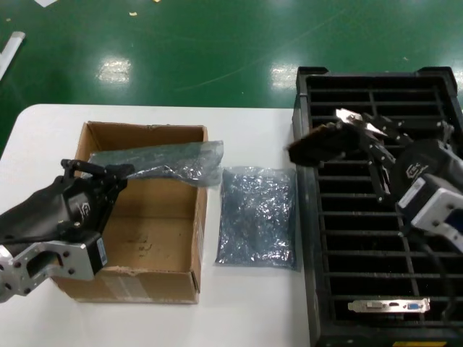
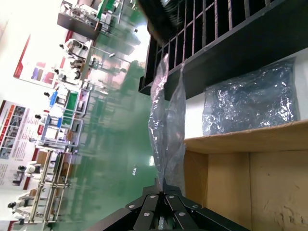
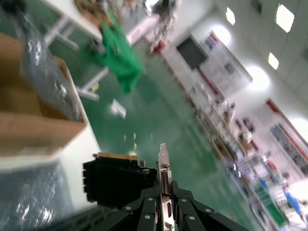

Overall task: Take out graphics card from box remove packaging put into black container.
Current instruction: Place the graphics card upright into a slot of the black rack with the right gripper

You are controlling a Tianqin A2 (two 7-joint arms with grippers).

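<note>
My right gripper (image 1: pixel 365 130) is shut on a graphics card (image 1: pixel 318 142) by its silver bracket (image 3: pixel 163 166) and holds it above the far left part of the black container (image 1: pixel 307 217). The card's black heatsink (image 3: pixel 113 180) shows in the right wrist view. My left gripper (image 1: pixel 119 172) is shut on one end of an antistatic bag (image 1: pixel 173 160), the packaging, which hangs across the far side of the open cardboard box (image 1: pixel 141 278). In the left wrist view the bag (image 2: pixel 166 125) stretches away from the fingertips (image 2: pixel 163 182).
A second flat antistatic bag (image 1: pixel 258 217) lies on the white table between box and container. Another graphics card (image 1: pixel 388 306) sits in a near slot of the container. Green floor lies beyond the table's far edge.
</note>
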